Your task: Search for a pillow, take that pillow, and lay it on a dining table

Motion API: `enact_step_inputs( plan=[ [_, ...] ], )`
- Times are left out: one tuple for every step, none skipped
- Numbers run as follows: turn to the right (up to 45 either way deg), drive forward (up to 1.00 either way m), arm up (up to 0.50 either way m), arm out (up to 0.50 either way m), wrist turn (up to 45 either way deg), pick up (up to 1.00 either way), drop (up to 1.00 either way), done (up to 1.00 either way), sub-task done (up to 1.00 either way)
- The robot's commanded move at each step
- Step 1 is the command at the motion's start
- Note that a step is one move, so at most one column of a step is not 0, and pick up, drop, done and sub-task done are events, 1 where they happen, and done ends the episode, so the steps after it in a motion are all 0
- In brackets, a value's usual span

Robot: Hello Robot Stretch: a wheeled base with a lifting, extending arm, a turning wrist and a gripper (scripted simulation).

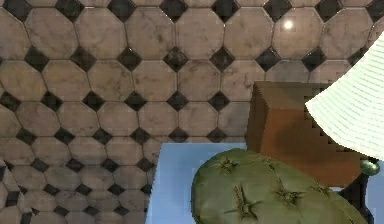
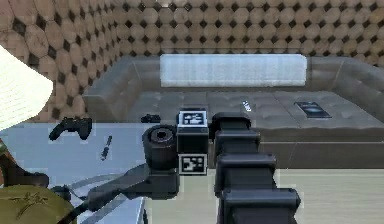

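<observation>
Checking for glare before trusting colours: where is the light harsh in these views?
Forward view: one small glare spot on the tiles, top right; the lampshade is brightly lit. Arm side view: even light, the pale panel on the sofa brightest, no glare.

Green tufted pillow (image 1: 265,190) partly off the bottom edge, lampshade (image 1: 350,100) off the right; small unidentifiable items (image 2: 311,108) on the sofa (image 2: 130,85).

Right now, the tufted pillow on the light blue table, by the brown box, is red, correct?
No. The pillow is green, not red; the forward view shows it. The rest holds: it is tufted and lies on the light blue table by the brown box.
</observation>
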Motion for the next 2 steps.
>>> enact_step_inputs(
  plan=[
    [0.0, 0.00, 0.00, -0.08, 0.0, 0.00, 0.00, 0.00, 0.00],
    [0.0, 0.00, 0.00, 0.00, 0.0, 0.00, 0.00, 1.00, 0.00]
  ],
)
